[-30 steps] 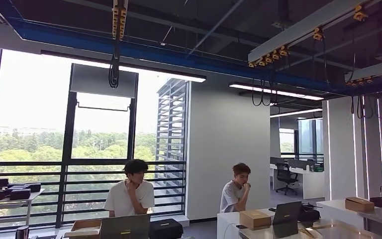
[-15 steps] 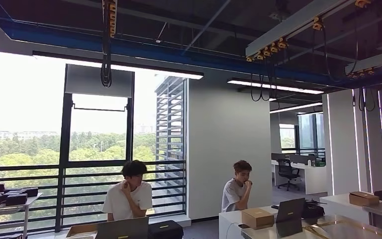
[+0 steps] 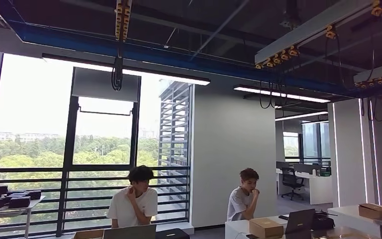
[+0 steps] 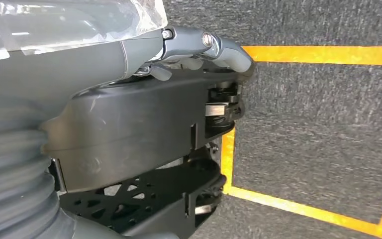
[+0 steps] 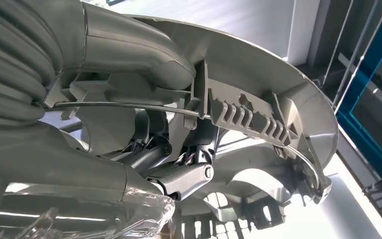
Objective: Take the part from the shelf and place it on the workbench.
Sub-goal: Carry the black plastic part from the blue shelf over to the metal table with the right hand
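**Part in the right hand, worktop low in the head view**

The right hand [image 5: 144, 164] grasps the part [image 5: 278, 99], a pale grey moulded disc with ribs and cut-outs. The thumb lies over one face and the fingers come up under the other. So the part is off the shelf and carried, raised towards the ceiling and the windows behind it. Clamping a wide, thin piece across both faces probably keeps it from swinging while the robot walks.

The left hand [image 4: 144, 55] hangs over the grey floor [image 4: 318, 124], above orange tape [image 4: 323, 55]. I cannot tell whether its fingers are spread or curled. It holds a black moulded part with slots and holes, and it likely stays low simply to keep out of the way.

The head view looks high across the room. A white worktop [image 3: 350, 211] sits at the lower right edge and carries a box [image 3: 374, 210]. Near it are another box [image 3: 266, 227] and a laptop [image 3: 299, 221]. Two people [image 3: 135, 201] sit behind these. If that worktop is the goal, the boxes and laptop crowd the landing spot. The seated people are close enough that the arm would need a careful swing, and the head would have to tilt down first.
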